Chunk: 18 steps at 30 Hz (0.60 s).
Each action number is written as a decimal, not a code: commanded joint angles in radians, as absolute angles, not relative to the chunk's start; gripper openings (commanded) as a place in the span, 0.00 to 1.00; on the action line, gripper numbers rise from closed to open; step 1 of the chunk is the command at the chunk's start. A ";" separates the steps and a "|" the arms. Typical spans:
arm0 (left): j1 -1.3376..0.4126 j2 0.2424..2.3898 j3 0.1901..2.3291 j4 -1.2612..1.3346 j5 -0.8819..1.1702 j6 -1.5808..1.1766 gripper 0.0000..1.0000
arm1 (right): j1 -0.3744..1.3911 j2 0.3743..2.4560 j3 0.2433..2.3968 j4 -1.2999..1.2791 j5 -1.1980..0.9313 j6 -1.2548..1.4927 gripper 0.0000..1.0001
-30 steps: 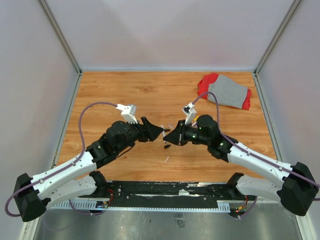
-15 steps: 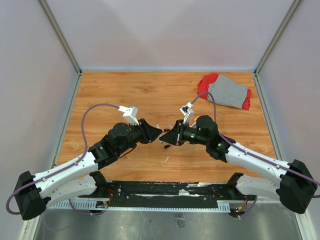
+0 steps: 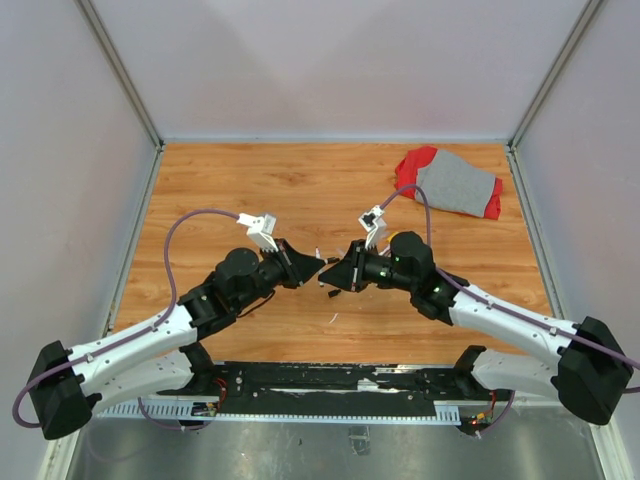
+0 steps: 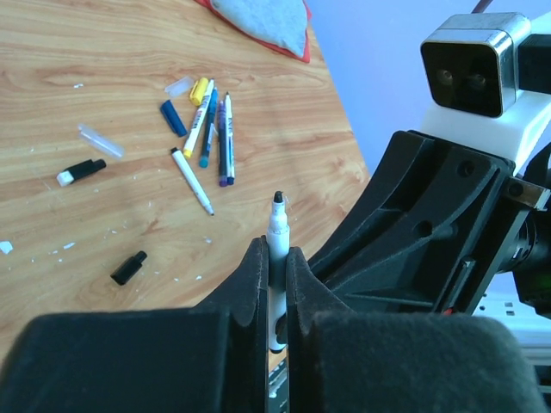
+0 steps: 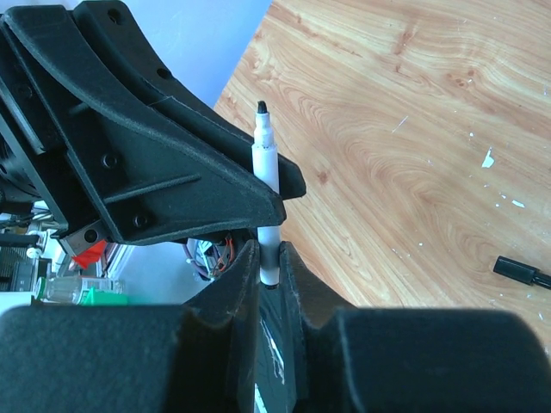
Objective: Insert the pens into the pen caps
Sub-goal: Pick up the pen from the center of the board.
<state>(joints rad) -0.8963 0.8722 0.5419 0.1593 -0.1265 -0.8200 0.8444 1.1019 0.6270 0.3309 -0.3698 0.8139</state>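
One white pen [image 3: 318, 254] with a black tip is gripped from both sides above the table's middle. My left gripper [image 4: 275, 249] is shut on its barrel [image 4: 277, 225]. My right gripper [image 5: 269, 249] is shut on the same pen [image 5: 265, 163] near its lower end, and the left finger crosses in front of the barrel. The two grippers [image 3: 318, 264] [image 3: 334, 272] meet tip to tip. Several more pens [image 4: 211, 129] lie bunched on the wood, with one white pen [image 4: 191, 180] apart. Black pen caps [image 4: 128, 268] [image 4: 84, 170] and a blue one [image 4: 172, 118] lie loose.
A red and grey cloth [image 3: 450, 183] lies at the back right of the wooden table [image 3: 230, 190]. Another black cap [image 5: 521, 272] lies on the wood. A small white scrap [image 3: 333, 318] sits near the front. Grey walls enclose three sides.
My left gripper has closed its jaws on the pen that the right gripper holds. Both arms have edged slightly closer together.
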 commanded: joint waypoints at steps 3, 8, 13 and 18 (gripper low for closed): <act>-0.907 0.842 0.520 0.166 -0.136 -0.816 0.01 | 0.853 1.121 0.634 0.346 -0.357 0.798 0.23; -0.907 0.831 0.522 0.155 -0.151 -0.816 0.00 | 0.855 1.130 0.620 0.343 -0.368 0.801 0.30; -0.907 0.831 0.520 0.154 -0.156 -0.818 0.01 | 0.859 1.148 0.625 0.342 -0.394 0.799 0.33; -0.907 0.828 0.520 0.149 -0.165 -0.821 0.01 | 0.874 1.166 0.631 0.347 -0.411 0.799 0.32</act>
<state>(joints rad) -0.8986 0.8459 0.5251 0.1215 -0.1448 -0.8200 0.8513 1.1503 0.6270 0.3389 -0.3843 0.8112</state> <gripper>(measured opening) 0.049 0.332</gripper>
